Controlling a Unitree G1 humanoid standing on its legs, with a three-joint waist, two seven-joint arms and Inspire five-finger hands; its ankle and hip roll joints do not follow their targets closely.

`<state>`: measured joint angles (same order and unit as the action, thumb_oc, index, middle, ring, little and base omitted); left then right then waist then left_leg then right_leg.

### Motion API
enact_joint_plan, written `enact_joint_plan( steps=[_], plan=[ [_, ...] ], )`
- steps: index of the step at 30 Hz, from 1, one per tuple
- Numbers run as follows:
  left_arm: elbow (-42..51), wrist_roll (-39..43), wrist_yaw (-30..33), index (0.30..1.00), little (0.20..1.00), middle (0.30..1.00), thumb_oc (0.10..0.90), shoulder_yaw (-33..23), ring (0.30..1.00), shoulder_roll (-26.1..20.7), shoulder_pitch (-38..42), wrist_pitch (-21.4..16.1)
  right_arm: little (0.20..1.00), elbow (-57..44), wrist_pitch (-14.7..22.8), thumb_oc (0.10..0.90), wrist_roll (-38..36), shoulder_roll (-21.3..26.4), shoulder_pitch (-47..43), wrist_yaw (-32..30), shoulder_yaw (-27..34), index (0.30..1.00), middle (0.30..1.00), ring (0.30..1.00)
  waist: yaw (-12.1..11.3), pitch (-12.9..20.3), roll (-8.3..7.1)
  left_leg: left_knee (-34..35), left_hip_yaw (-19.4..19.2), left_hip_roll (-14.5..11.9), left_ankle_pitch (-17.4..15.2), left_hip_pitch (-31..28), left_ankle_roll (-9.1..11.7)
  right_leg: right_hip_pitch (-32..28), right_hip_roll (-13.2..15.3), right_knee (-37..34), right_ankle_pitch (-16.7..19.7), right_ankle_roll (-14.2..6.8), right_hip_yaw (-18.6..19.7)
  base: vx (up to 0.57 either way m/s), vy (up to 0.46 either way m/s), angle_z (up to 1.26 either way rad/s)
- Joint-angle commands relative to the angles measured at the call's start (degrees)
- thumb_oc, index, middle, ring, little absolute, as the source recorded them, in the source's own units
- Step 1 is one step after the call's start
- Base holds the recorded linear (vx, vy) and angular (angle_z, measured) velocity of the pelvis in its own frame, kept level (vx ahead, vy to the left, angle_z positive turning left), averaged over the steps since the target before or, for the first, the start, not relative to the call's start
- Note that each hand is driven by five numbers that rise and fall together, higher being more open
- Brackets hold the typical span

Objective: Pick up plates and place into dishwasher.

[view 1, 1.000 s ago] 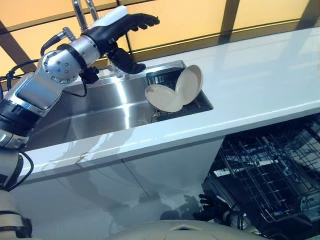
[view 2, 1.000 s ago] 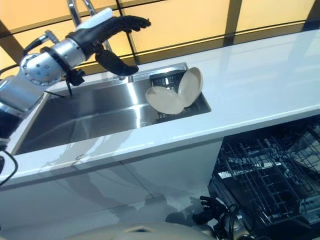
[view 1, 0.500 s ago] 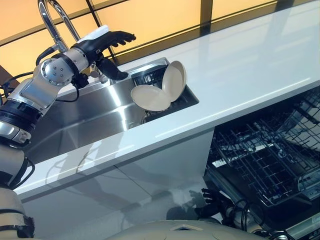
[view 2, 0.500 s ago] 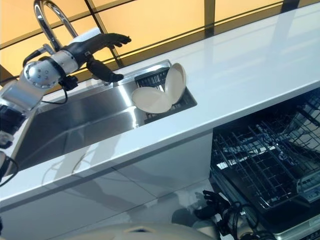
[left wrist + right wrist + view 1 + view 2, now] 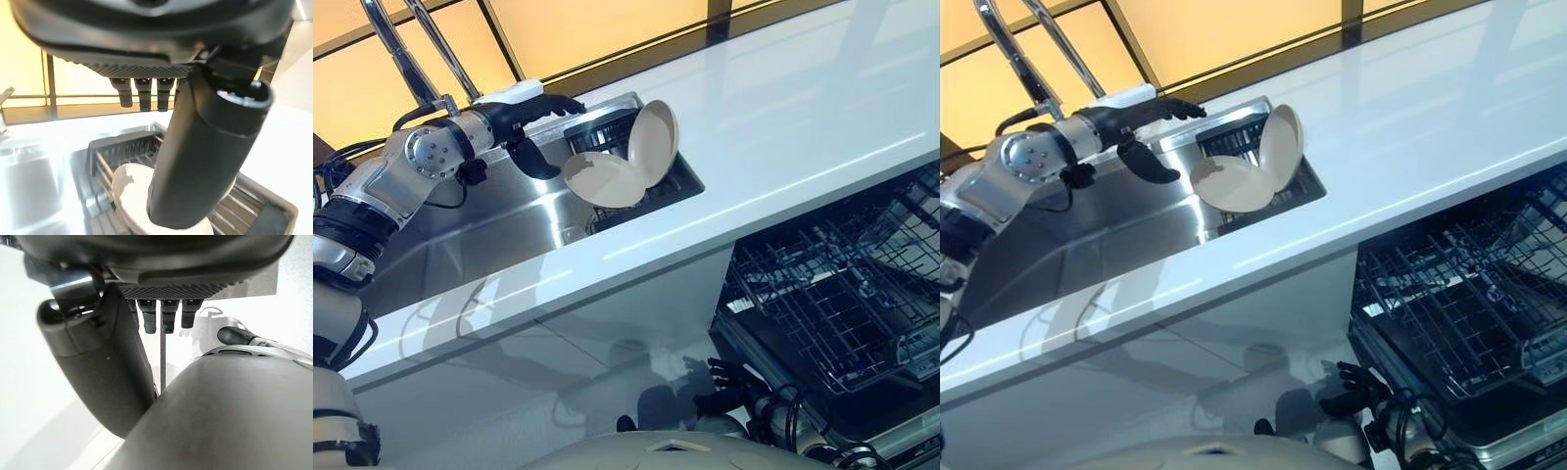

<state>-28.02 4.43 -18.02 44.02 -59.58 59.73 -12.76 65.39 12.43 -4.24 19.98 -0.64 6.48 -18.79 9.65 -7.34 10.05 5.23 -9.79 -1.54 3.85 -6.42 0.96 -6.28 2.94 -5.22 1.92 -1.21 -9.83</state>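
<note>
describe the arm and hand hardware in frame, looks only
Left arm: silver-grey segmented shell, round joint housing with small bolts, thin black cable beside it. Left hand: dark, with a white cover along the top. Right hand: dark, textured palm, thick smooth thumb.

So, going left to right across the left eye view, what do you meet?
Faucet → left hand → flat-lying plate → upright plate → white counter → dishwasher rack.

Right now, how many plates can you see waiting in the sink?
2. A tilted plate leans in the dark rack at the sink's right end; an upright plate stands just behind it, to its right, against the counter edge. Others may be hidden behind them.
</note>
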Motion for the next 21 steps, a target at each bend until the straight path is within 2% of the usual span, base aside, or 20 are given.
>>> enact_joint_plan(
  steps=[1,7,21],
  plan=[
    [-5.2,0.8,2.1,0.9,0.9,0.9,0.8,-5.1,0.9,-5.9,11.2,-2.1,0.9,0.0,0.8,0.8,2.8,1.5,0.9,0.4,-1.6,0.9,0.9,0.9,0.1,1.0,-0.8,-1.3,-3.1,4.0,-6.0,-1.8,-1.8,1.9,-0.9,4.1,-3.0,-3.9,1.1,0.0,0.0,0.0],
    [-4.5,-0.7,-0.8,0.9,0.9,0.9,0.8,-7.7,0.9,-6.1,7.3,-2.4,0.9,-0.1,0.8,0.8,2.8,1.3,1.0,0.0,-1.1,0.9,0.9,0.9,-0.4,0.6,-1.01,-1.6,-2.6,4.1,-6.0,-1.6,-1.8,2.0,-0.8,4.3,-3.2,-3.8,0.8,0.0,0.0,0.0],
    [-2.0,-2.2,-2.8,0.9,0.9,0.9,0.8,-10.5,0.9,-6.3,3.3,-2.0,0.9,-0.5,1.3,0.8,3.0,1.3,1.5,0.0,-0.3,0.9,0.9,0.9,-0.8,0.0,-1.07,-2.3,-2.4,4.2,-6.1,-1.0,-1.8,2.0,-0.6,4.6,-3.5,-3.6,0.1,0.0,0.0,0.0]
  ],
)
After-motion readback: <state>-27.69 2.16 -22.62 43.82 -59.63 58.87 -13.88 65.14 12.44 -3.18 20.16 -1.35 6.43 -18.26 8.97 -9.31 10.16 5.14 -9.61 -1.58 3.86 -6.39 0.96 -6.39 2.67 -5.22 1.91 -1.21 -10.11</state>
